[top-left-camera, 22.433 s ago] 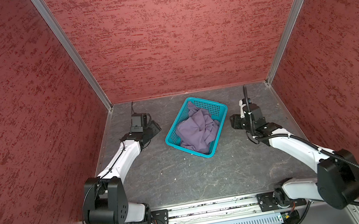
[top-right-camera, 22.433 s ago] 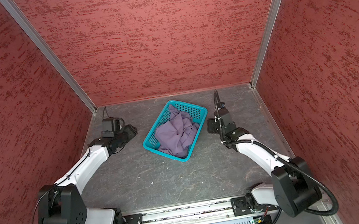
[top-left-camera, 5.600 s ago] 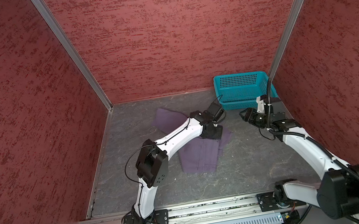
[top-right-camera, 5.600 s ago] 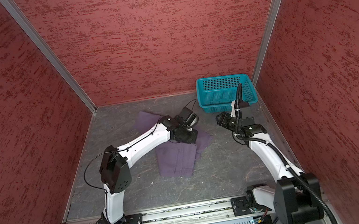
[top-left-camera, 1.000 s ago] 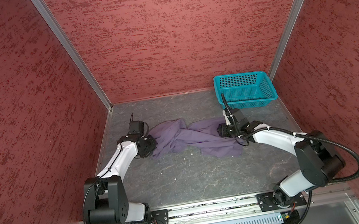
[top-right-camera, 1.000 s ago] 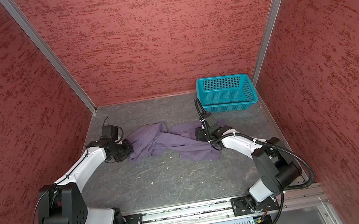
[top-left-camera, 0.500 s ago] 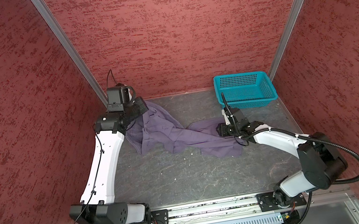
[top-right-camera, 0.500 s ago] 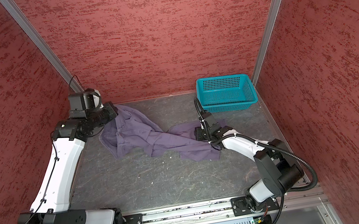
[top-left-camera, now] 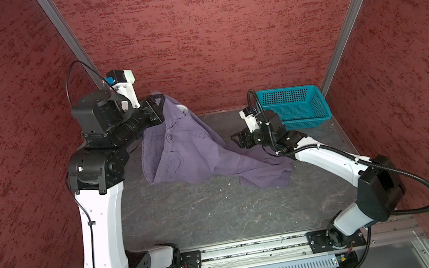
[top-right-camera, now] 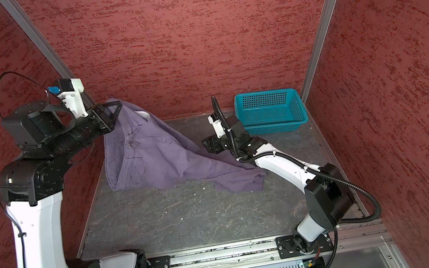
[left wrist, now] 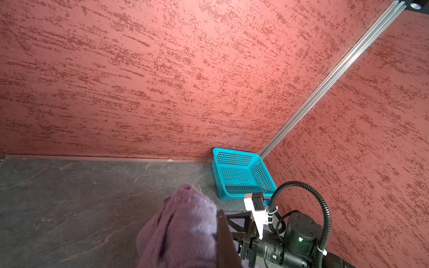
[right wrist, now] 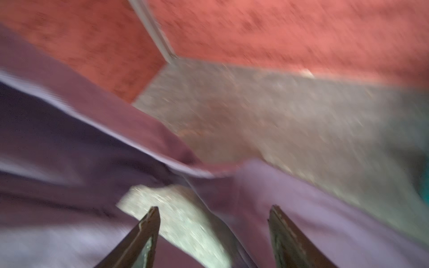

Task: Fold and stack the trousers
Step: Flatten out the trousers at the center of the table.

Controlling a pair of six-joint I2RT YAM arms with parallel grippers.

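Left wrist view shows purple cloth bunched hard against a dark finger. In both top views the left gripper point(top-left-camera: 157, 107) has its jaws pressed together on the waist end of the trousers point(top-left-camera: 189, 150), held high near the back left corner. From there the cloth slopes down to the table point(top-left-camera: 206, 215), where the legs lie crumpled just beside the right gripper point(top-left-camera: 239, 140). The right wrist view is blurred, yet its fingers point(right wrist: 144, 232) stand well apart with nothing between them, only cloth and bare table beyond.

One pinch carries the whole hanging weight. If it bites only a thin edge of the waist, the cloth could slide out and drop in a heap. The leg end is free, so any further lift would likely drag it across the table and twist it. A grab by the right gripper could catch a single layer or one leg, and the spread would come out skewed. The basket point(top-left-camera: 285, 89) sits in the back right corner, close behind the right arm. A backward swing of the wrist or its cable could knock it.
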